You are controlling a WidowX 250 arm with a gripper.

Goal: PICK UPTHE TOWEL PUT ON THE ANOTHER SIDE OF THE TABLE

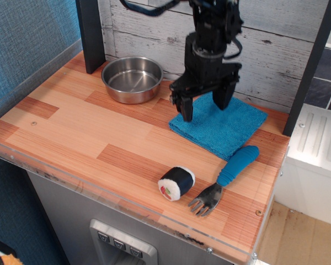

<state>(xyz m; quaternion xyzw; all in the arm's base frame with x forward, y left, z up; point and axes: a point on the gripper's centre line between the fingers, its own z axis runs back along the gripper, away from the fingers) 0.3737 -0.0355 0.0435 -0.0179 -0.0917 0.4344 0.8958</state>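
Towel (223, 126): blue terry cloth, matt, nubby. Table (71, 130): striped wood planks, smooth satin finish, clear glossy acrylic edge strip. Pan (132, 79): brushed steel, shiny. Fork (223, 179): metal tines, matt blue plastic handle. Gripper (204, 102): matt black plastic or metal. Back wall (276, 61): rough whitewashed boards.

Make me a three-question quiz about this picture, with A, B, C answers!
1. Where is the towel?
A. in the pan
B. flat on the table, back right
C. on the floor

2. What colour is the fork handle?
A. blue
B. red
C. green

3. How is the gripper?
A. shut on the sushi roll
B. shut on the fork
C. open, holding nothing

Answers: 1 B, the towel lies spread on the wood beside the steel pan. 2 A, bright blue like the towel. 3 C, its fingers stand apart above the towel.
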